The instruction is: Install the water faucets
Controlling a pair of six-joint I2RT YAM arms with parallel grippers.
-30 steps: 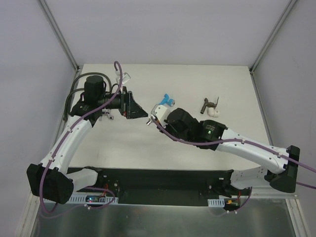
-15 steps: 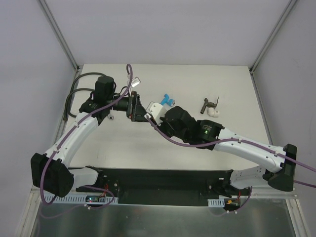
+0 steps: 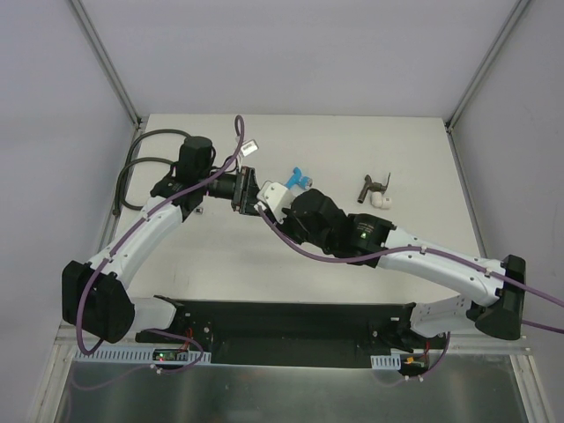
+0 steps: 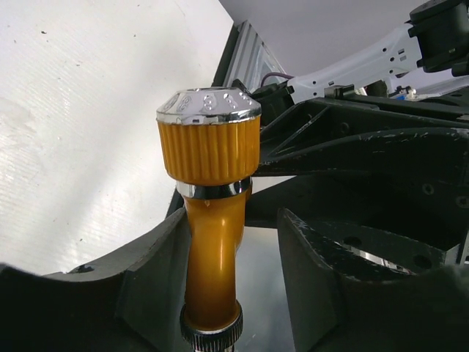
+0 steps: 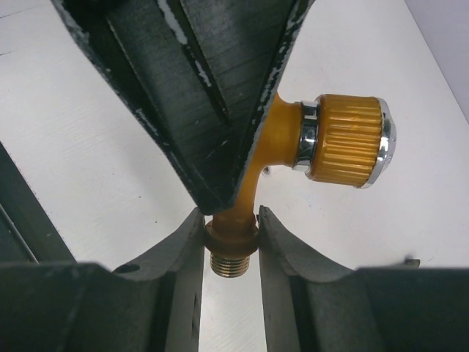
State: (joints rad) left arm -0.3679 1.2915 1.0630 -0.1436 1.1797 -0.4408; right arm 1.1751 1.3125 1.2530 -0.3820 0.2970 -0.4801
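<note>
My right gripper (image 5: 230, 226) is shut on the orange faucet (image 5: 344, 139), pinching the collar just above its threaded end. In the left wrist view the orange faucet (image 4: 212, 147) stands between the fingers of my left gripper (image 4: 233, 235). One finger (image 4: 157, 271) lies against its neck and the other finger (image 4: 315, 271) is still a gap away. From above, the left gripper (image 3: 249, 189) and right gripper (image 3: 270, 197) meet nose to nose over the table. The blue faucet (image 3: 298, 179) and the dark grey-brown faucet (image 3: 374, 186) lie on the table behind them.
A white elbow fitting (image 3: 382, 201) lies beside the dark faucet. A black hose (image 3: 134, 163) loops along the table's left edge behind the left arm. Metal frame posts (image 3: 110, 66) rise at the back corners.
The left arm has swung right to meet the right gripper, and its jaws have narrowed round the orange faucet. The right gripper has shifted slightly up and left, still holding the faucet.
</note>
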